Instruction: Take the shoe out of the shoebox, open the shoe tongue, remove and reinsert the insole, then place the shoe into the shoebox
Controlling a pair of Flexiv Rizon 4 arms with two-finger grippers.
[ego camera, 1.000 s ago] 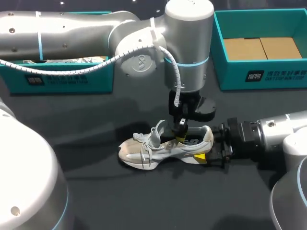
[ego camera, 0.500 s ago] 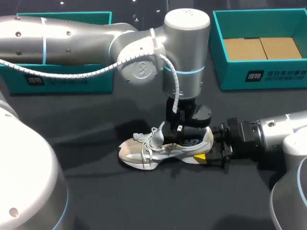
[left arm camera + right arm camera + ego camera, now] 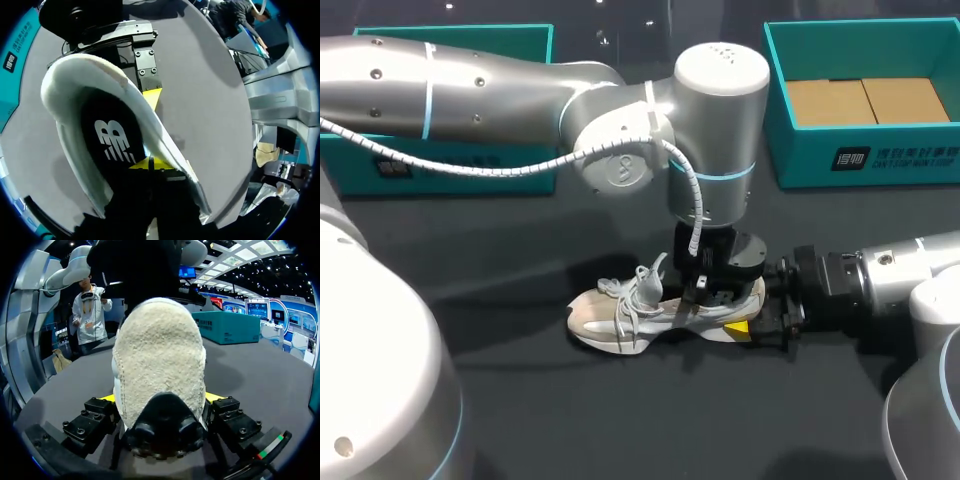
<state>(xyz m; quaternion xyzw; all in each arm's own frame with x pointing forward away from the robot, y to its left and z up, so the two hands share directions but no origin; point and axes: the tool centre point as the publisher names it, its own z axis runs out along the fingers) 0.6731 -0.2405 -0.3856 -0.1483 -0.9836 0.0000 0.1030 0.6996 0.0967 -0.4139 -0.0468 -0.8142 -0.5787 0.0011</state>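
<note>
Shoe [image 3: 630, 312]: a white and beige trainer is lying on its sole on the dark table [image 3: 520, 400], near the middle, with its toe pointing toward the left arm's side and its heel toward the right arm's side. Its laces [image 3: 640, 288] are bunching up loosely above the midfoot.

Right gripper [image 3: 160, 397]: coming in low along the table, it is clamping the heel from two sides. In the right wrist view the fuzzy cream heel panel [image 3: 160, 350] is filling the space between the two yellow-tipped fingers, and both are pressing against it.

Left gripper [image 3: 150, 164]: hanging straight down from the left arm, which is reaching in over the middle of the table, it is sitting inside the shoe's opening at the heel end. In the left wrist view its yellow end is resting on the black insole [image 3: 107, 125], which is lying flat inside the shoe and showing a white mark. This tool is closed.

Boxes: an open teal shoebox [image 3: 865, 160] with a brown cardboard floor is standing at the far edge on the right arm's side, well apart from the shoe. A second teal box [image 3: 460, 165] is standing at the far edge on the left arm's side, partly hidden behind the left arm.
</note>
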